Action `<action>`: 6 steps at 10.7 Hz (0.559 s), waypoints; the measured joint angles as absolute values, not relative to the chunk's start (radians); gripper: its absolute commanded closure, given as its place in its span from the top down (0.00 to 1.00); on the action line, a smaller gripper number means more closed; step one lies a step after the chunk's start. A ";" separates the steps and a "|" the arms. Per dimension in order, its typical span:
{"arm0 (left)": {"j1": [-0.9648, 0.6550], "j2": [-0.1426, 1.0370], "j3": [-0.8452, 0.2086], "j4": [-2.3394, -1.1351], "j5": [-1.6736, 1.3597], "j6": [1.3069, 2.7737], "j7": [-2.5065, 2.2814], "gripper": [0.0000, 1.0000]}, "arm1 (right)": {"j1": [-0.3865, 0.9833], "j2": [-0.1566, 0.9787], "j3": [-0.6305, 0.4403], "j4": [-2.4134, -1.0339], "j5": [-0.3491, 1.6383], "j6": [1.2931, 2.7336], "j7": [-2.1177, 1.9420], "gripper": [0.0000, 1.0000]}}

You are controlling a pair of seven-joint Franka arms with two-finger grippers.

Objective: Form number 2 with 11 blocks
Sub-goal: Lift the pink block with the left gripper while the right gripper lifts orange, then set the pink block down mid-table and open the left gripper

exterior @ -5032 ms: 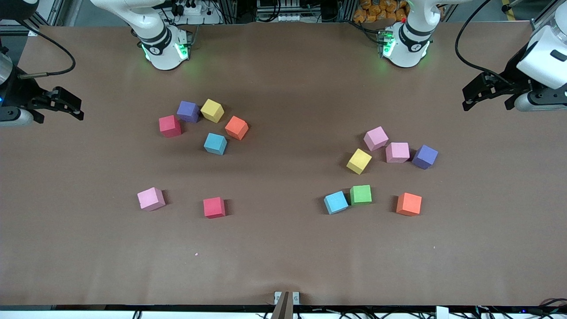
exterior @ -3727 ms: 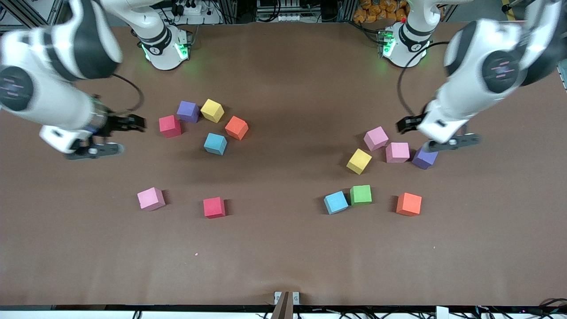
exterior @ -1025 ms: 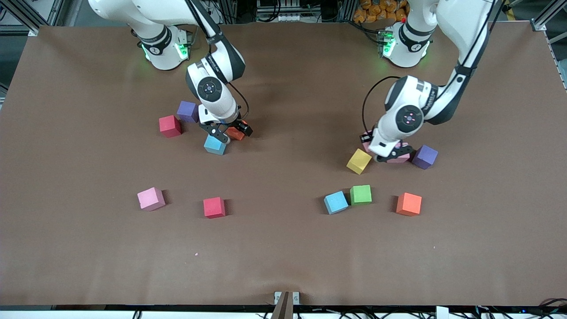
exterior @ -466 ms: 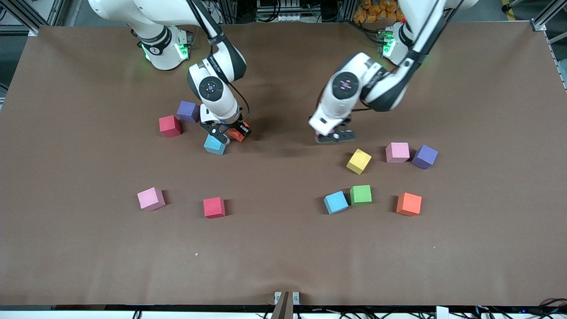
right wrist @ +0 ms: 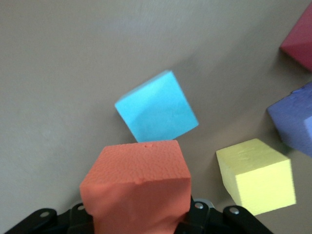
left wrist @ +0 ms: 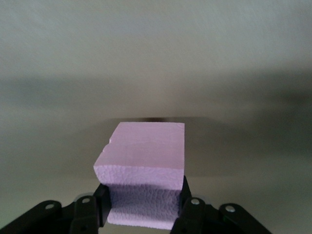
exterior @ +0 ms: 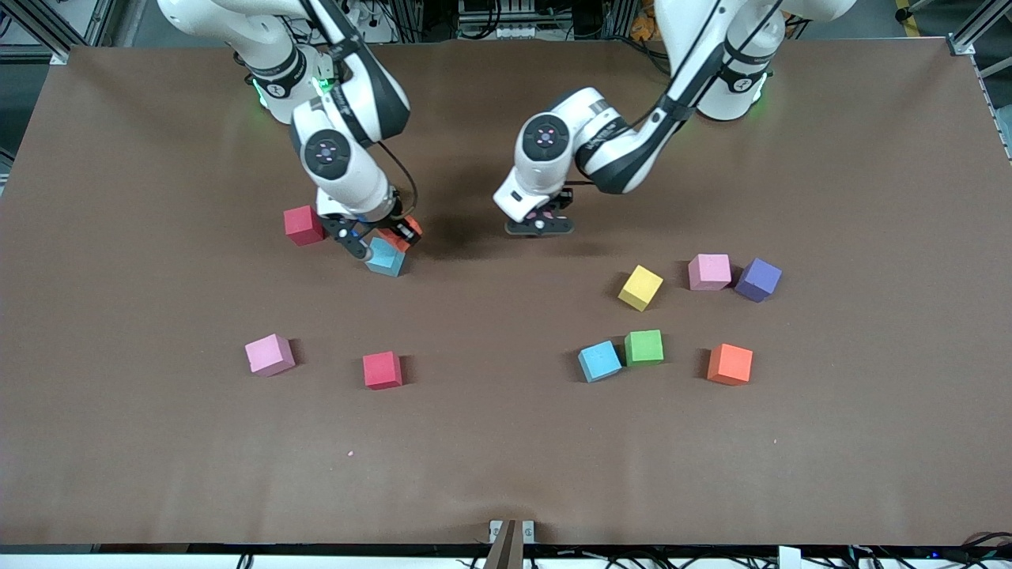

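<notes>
My left gripper (exterior: 540,224) is shut on a pink block (left wrist: 144,161) and holds it low over bare table near the middle; the arm hides this block in the front view. Beside a light blue block (exterior: 385,258) my right gripper (exterior: 382,237) is shut on an orange block (exterior: 398,234), raised off the table. The right wrist view shows that orange block (right wrist: 139,180) with the light blue (right wrist: 156,107), a yellow (right wrist: 256,175) and a red block (right wrist: 300,36) below. Loose on the table lie red (exterior: 303,224), pink (exterior: 269,354), red (exterior: 383,370), yellow (exterior: 640,287), pink (exterior: 709,271), light blue (exterior: 599,360), green (exterior: 644,347) and orange (exterior: 730,363) blocks.
A purple cube (exterior: 758,279) touches the pink block toward the left arm's end. Another purple cube (right wrist: 295,122) lies by the yellow block under the right arm, hidden in the front view. The brown table (exterior: 506,458) has a broad bare strip nearest the front camera.
The left gripper has carried its pink block from the cluster at the left arm's end toward the table's middle. The right gripper has shut on the orange block and lifted it slightly.
</notes>
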State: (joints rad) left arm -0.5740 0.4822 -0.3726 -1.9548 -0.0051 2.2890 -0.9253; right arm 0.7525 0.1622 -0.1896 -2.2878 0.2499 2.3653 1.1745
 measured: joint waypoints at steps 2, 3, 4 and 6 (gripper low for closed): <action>-0.611 0.487 -0.373 -1.945 -0.008 2.234 -0.979 0.25 | 0.726 0.155 -0.196 -2.278 0.250 2.364 1.218 0.36; -0.628 0.487 -0.373 -1.942 -0.010 2.209 -0.992 0.25 | 0.713 0.154 -0.196 -2.267 0.250 2.364 1.250 0.37; -0.646 0.487 -0.374 -1.941 -0.011 2.189 -1.010 0.25 | 0.700 0.154 -0.196 -2.256 0.250 2.364 1.277 0.37; -0.680 0.491 -0.374 -1.938 -0.013 2.176 -1.041 0.26 | 0.693 0.155 -0.196 -2.250 0.250 2.363 1.315 0.37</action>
